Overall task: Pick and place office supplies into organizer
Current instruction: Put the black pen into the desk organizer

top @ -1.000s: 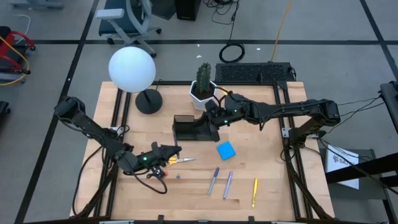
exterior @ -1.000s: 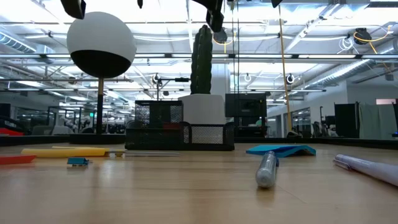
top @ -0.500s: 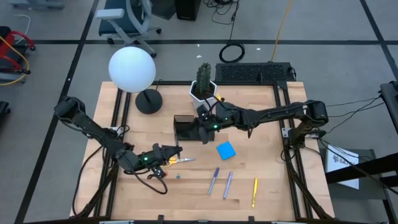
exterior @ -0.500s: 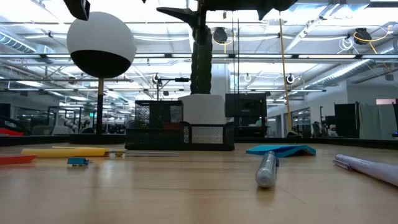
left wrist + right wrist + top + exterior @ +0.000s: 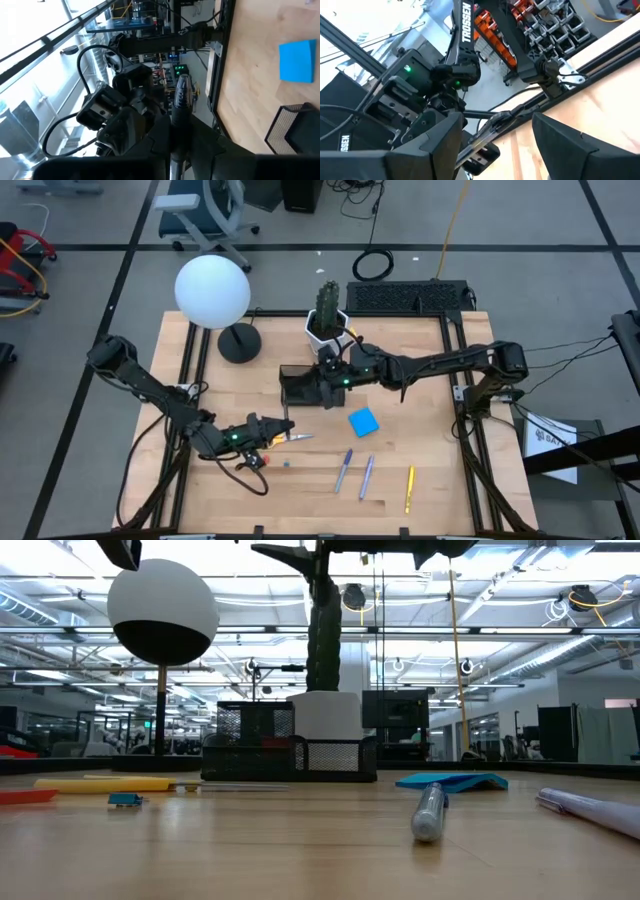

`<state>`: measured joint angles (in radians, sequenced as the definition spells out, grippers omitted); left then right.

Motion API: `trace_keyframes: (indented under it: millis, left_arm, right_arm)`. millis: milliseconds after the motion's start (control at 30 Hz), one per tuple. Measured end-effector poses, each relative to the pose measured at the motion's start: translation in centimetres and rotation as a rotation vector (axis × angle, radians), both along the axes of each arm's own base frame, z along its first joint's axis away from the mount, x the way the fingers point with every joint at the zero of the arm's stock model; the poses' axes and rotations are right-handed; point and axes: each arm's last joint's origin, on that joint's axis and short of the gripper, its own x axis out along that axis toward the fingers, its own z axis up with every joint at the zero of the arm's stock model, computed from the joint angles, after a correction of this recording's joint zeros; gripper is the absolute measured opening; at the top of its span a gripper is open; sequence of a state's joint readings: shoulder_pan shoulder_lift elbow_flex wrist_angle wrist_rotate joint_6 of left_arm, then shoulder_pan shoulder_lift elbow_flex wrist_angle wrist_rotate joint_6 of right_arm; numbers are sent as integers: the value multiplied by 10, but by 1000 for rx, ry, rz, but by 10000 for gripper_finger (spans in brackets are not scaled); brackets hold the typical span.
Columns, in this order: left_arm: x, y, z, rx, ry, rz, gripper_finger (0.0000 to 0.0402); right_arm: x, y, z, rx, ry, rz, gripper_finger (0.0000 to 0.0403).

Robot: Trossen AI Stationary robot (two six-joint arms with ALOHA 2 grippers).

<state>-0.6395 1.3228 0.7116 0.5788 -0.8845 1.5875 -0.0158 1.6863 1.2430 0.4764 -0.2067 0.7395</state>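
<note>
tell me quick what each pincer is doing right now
Left pincer: closed on a pen, low near the scissors.
Right pincer: open, holding nothing, over the organizer.

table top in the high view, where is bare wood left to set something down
Bare wood lies between the lamp base and the organizer, and right of the blue sticky pad toward the table edge. Crowded: the front strip with the pens and scissors by the left gripper.
</note>
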Motion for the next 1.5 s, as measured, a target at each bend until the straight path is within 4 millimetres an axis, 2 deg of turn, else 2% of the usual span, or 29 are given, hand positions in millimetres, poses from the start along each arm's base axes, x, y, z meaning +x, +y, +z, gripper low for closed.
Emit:
trace_keyframes:
  millis: [167,400,633,800,1133,1300,1500]
  left_arm:
    - [3,3,0,-15,-3,-6,53]
    - [4,4,0,-26,-4,-18,42]
    - [4,4,-2,-51,4,-21,54]
    - [4,5,-3,-52,13,-20,42]
    - [4,4,-5,-27,33,-25,56]
    - [3,4,-6,-19,40,-21,51]
    - [4,4,-5,-58,25,-21,84]
  right_arm:
    - [3,4,-4,0,-4,-10,232]
    - [18,7,-26,67,-6,24,230]
    - [24,8,-31,82,-54,46,218]
    - [24,8,-31,67,-57,47,183]
    - [23,8,-27,30,-86,46,71]
    - [23,8,-28,-2,-88,50,70]
    - [23,8,-28,-55,-104,71,68]
